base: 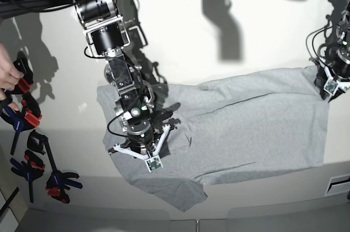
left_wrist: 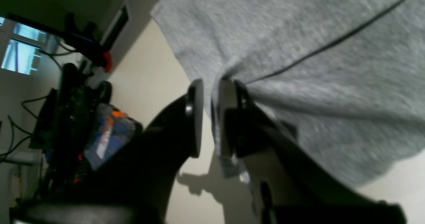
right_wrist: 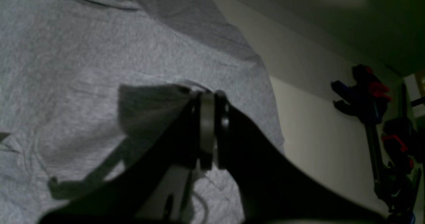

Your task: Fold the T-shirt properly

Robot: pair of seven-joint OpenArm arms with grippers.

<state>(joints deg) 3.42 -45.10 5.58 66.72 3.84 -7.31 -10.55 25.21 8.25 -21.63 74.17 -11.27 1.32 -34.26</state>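
The light grey T-shirt (base: 251,122) lies spread across the pale table (base: 219,46), plain side up, with one sleeve at the front (base: 180,191). My right gripper (base: 146,155) is over the shirt's left part. In the right wrist view it (right_wrist: 207,124) is shut on a pinched-up fold of the T-shirt (right_wrist: 83,51). My left gripper (base: 330,87) is at the shirt's far right corner. In the left wrist view it (left_wrist: 212,97) is shut on the T-shirt's (left_wrist: 298,34) edge, and cloth shows between the fingers. A dark seam line crosses the cloth there.
Several clamps (base: 24,117) lie at the table's left edge, with more lower down (base: 54,180), and a person's hand (base: 6,73) is beside them. Clamps also show in the right wrist view (right_wrist: 368,91). Cables and gear (left_wrist: 83,117) stand beyond the table in the left wrist view.
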